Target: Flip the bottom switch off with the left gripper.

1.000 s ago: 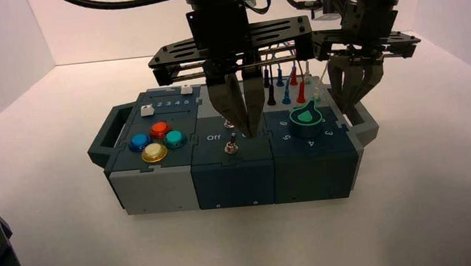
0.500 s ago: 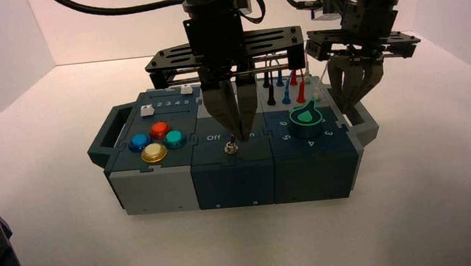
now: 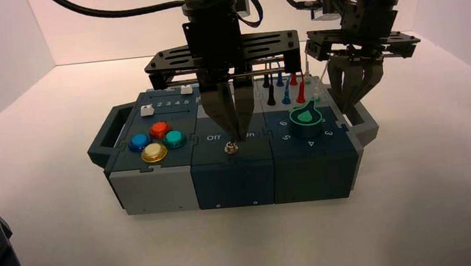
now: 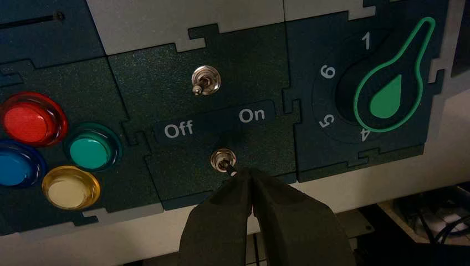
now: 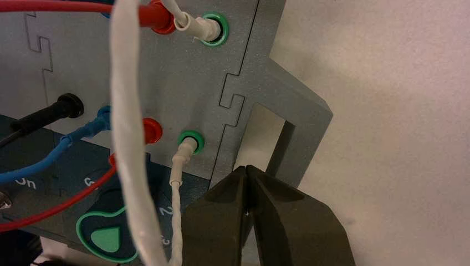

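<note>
The bottom switch (image 4: 223, 160) is a tiny toggle with a silvery nut base, under the "Off" and "On" lettering on the box's middle panel. Its short dark lever leans toward the On side and its tip meets my fingertips. My left gripper (image 4: 248, 173) is shut and empty, its tips just on the On side of the lever. In the high view the left gripper (image 3: 238, 136) points down just above the bottom switch (image 3: 230, 148). The twin top switch (image 4: 205, 81) has a brighter lever leaning toward Off.
My right gripper (image 3: 352, 103) hangs shut by the box's right handle (image 5: 288, 138), near the wires (image 3: 285, 84). The green knob (image 4: 388, 88) is right of the switches. Red (image 4: 30, 119), blue, teal (image 4: 91, 149) and yellow (image 4: 69, 187) buttons are left of them.
My left gripper has moved left across the middle panel, from the On side of the bottom switch to right against its lever. The right arm has not moved.
</note>
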Robot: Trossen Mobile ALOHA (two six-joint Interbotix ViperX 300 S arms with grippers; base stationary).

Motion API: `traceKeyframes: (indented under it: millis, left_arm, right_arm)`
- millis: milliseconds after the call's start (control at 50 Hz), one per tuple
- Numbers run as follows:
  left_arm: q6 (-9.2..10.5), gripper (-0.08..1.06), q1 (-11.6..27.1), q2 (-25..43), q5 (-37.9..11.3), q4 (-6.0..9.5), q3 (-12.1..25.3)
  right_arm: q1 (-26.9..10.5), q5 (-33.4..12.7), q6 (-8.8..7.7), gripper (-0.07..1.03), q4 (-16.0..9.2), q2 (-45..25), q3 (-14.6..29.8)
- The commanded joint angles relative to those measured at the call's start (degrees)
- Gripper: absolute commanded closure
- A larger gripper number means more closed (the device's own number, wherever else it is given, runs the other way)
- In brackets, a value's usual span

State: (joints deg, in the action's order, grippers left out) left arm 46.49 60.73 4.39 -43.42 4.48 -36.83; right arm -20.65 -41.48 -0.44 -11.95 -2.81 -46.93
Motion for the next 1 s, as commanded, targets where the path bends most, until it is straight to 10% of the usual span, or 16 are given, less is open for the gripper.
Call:
traceKeyframes:
  millis: [20,1000]
  left_arm:
    - [-0.18,1.01,-0.3,-0.8,0.2,-0.35,0.6]
    - [-0.26,1.01,-2.6,-2.7,0.2,-1.32,-2.7]
  right_arm:
    - [0.9,0.2,-0.53,0.98,0.6,-0.1,0.1]
    - [0.9,0.2,-0.62,0.98,0.6,-0.2,0.2]
